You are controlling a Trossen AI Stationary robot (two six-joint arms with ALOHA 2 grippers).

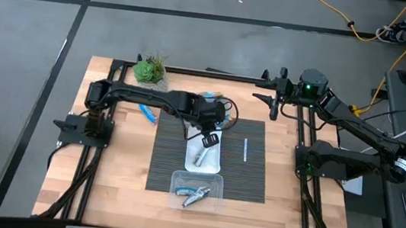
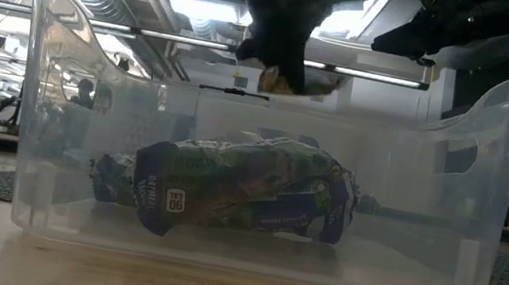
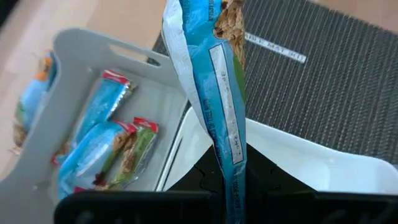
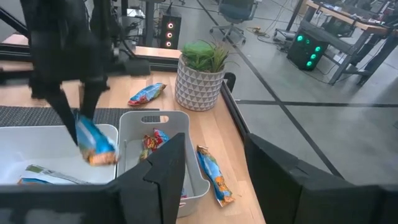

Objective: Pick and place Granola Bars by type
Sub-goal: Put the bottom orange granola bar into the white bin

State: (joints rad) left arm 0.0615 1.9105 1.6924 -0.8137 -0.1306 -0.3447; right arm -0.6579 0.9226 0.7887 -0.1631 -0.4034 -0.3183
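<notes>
One granola bar (image 4: 93, 144) in left pincer (image 4: 74, 121); two loose on table.

Open mat (image 1: 246, 176) right of white tray (image 1: 215, 164); clear tub (image 1: 196, 191) below.

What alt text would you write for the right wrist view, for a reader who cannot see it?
The left gripper holds a blue granola bar above a white tray, next to a grey tub with bars inside. Two more blue bars lie on the wooden table near a potted plant.
</notes>
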